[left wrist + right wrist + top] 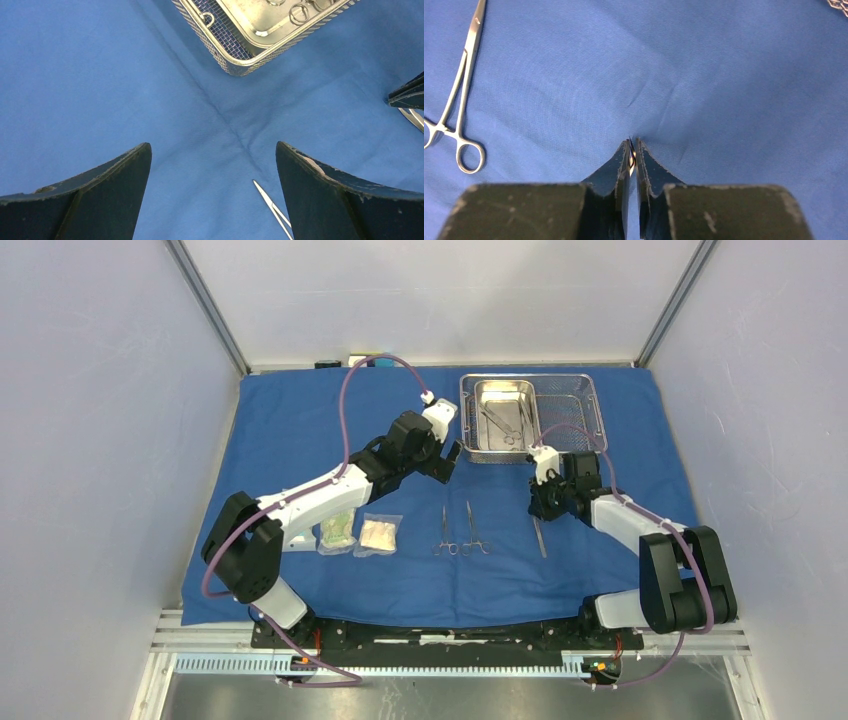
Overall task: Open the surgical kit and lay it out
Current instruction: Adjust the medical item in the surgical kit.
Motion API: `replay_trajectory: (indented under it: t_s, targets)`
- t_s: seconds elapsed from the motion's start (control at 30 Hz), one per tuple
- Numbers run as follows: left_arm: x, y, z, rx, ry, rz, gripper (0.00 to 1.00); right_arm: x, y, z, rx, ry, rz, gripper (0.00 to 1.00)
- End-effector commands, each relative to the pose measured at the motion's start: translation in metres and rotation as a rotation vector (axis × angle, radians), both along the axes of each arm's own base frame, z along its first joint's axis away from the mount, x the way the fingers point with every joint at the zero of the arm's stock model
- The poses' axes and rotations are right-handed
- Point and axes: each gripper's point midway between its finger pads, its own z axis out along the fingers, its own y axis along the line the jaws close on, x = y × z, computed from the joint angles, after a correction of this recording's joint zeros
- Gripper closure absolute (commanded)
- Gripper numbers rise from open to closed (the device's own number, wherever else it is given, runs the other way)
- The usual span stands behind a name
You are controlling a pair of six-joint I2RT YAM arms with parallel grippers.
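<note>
Two states: left gripper (212,146) gapes wide; only the right wrist view shows right gripper (633,143) pinching a slim instrument (631,165).

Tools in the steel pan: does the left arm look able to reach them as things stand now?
Probably yes. The left gripper is open and hovers just off the near left corner of the tray, with only bare blue cloth between. The tools lie uncovered in the pan.

Bare blue cloth (290,430) lying open upper left of top view. Mesh tray (585,405) blocking upper right. Forceps pair (444,528), packets (379,535), slim instrument (540,537) crowding lower centre.
</note>
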Motion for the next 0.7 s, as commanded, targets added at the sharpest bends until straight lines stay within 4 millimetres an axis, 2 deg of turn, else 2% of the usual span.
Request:
replay_trajectory:
  t_s: [0.0, 0.37, 0.67]
  targets:
    - [0.004, -0.003, 0.026, -0.033, -0.084, -0.01, 0.0, 0.013, 0.009, 0.023, 0.037, -0.081, 0.049, 0.9]
    - [0.001, -0.003, 0.025, -0.032, -0.083, -0.014, 0.0, 0.009, 0.013, 0.022, 0.205, -0.047, 0.09, 1.0]
    - [-0.001, -0.008, 0.024, -0.032, -0.082, -0.024, 0.0, -0.003, 0.041, 0.033, 0.403, -0.029, 0.196, 0.98]
